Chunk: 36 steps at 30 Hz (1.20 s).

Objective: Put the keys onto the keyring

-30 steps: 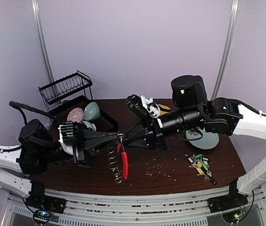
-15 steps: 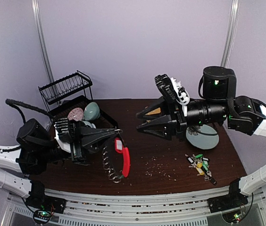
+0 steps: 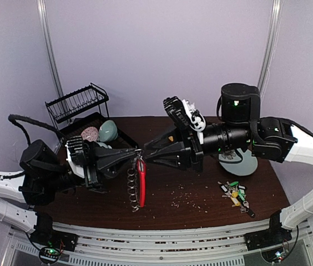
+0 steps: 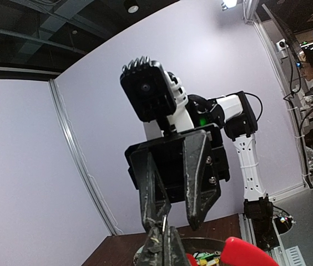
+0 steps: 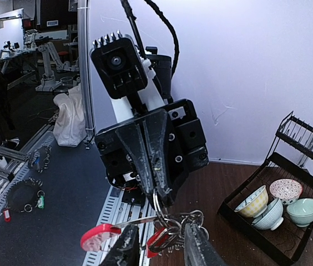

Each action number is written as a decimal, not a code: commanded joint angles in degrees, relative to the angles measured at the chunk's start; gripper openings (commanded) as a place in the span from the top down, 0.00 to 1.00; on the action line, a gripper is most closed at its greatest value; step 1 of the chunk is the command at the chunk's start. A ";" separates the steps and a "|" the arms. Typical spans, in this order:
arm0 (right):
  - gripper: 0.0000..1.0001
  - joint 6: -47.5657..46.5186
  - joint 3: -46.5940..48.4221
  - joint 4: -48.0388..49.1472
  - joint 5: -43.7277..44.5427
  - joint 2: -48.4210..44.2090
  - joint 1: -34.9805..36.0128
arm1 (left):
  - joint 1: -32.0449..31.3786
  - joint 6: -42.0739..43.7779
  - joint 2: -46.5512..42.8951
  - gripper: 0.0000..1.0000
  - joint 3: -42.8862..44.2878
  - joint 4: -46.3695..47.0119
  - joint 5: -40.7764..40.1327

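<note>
Currently one keyring [image 3: 140,185] hangs above the table [image 3: 195,194] from the clenched tips of the left gripper [image 3: 137,154], its red arc and silver loops dangling straight down. The right gripper [image 3: 146,157] meets it tip to tip, its two fingers [image 5: 127,246] parted either side of the ring's top loops. One bunch of keys [image 3: 235,193], too small to count, lies well to the right, and four bowls [image 5: 253,202] sit in one dish rack [image 5: 306,138].

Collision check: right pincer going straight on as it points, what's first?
Likely the silver metal loops of the red-and-dark keyring, hanging between its fingers; right behind them, the shut left pincer. Depth is unclear.
</note>
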 commanded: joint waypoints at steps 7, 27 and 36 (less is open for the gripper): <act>0.83 1.58 1.59 3.14 -1.24 1.63 0.50 | -0.21 -0.87 -0.11 1.00 0.32 0.70 -1.13; 1.00 12.82 0.26 5.73 32.41 0.11 0.57 | -0.04 -9.53 -7.43 0.41 6.09 -24.94 -21.77; 1.00 20.79 -2.98 13.61 47.87 0.66 0.66 | -0.04 -10.46 1.23 0.33 4.23 -17.18 -22.37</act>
